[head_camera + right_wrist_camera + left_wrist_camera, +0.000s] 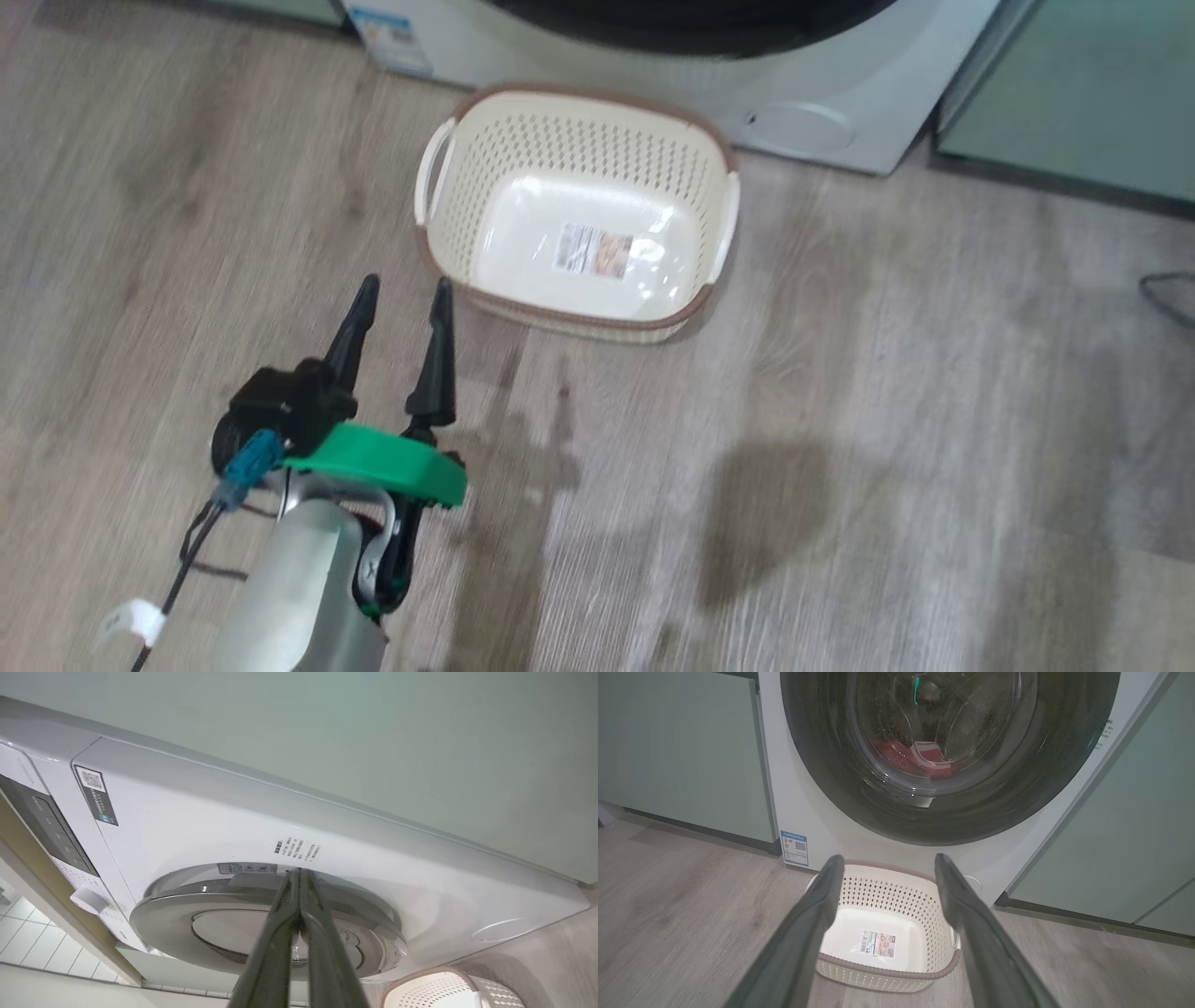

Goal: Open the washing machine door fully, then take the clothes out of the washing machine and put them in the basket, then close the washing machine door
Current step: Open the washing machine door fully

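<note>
Pale green cabinets (677, 751), flat and matte, stand at the left of the washing machine (803, 788), a smooth white box with a small blue energy label (794, 848) at its lower left corner. The left gripper (406, 282) hangs above the grey wood-grain floor (840, 420), its two long, dark, tapered fingers spread wide apart and a bright green plastic collar (383, 462) at its wrist. Just beyond its tips the basket (560, 149) stands on the floor directly before the machine. It is a cream rounded rectangle of perforated plastic, with a brown woven-look rim, white side handles and a paper sticker (594, 250) on its glossy bottom. Above it the washing machine door (822, 765) covers the machine's opening, a wide glossy black ring around a bulging clear window. Behind the glass the clothes (896, 756) lie crumpled low inside, red with white trim. Further right, the right gripper (299, 871) has its fingers pressed together, tips at the edge of the door's rim where it meets the white front panel. Whether they touch it cannot be told.
</note>
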Motion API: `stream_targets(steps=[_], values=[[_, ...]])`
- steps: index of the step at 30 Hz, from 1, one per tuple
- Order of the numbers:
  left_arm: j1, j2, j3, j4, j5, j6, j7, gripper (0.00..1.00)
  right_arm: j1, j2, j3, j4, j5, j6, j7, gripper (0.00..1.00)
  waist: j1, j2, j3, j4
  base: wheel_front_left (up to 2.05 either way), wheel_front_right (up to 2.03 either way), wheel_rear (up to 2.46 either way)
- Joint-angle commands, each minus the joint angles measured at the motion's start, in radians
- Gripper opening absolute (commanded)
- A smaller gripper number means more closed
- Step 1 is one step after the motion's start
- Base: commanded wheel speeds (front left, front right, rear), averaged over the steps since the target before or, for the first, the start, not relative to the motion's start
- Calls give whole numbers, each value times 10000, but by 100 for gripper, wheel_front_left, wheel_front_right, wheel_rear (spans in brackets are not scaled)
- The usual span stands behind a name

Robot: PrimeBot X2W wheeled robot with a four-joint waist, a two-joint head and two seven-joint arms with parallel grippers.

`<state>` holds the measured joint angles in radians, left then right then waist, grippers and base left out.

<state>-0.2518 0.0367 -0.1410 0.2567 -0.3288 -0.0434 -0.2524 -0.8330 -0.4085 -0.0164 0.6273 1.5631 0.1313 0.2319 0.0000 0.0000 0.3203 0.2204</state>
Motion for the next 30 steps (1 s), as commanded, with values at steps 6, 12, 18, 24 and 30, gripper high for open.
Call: stream_targets(steps=[6, 12, 18, 24, 30], values=[[-775, 135, -130, -607, -366, 32, -93, 100, -1893, -843, 461, 566, 282, -6, 1974, 0, 0, 0, 1451, 757, 0, 0, 0], [-1013, 135, -248, -741, -513, 18, -93, 100, -3027, -1087, 838, 1225, 18, -6, 2605, 0, 0, 0, 2115, 987, 0, 0, 0], [-1303, 135, -292, -868, -630, -15, -93, 100, -4125, -1198, 1169, 1927, -305, -6, 2925, 0, 0, 0, 2691, 1209, 0, 0, 0], [-1546, 135, -306, -968, -735, -13, -93, 100, -4970, -1076, 1475, 2498, -512, -6, 3238, 0, 0, 0, 3125, 1343, 0, 0, 0], [-1713, 135, -348, -1060, -839, 16, -93, 100, -5529, -825, 1744, 2742, -631, -6, 3498, 0, 0, 0, 3404, 1429, 0, 0, 0]])
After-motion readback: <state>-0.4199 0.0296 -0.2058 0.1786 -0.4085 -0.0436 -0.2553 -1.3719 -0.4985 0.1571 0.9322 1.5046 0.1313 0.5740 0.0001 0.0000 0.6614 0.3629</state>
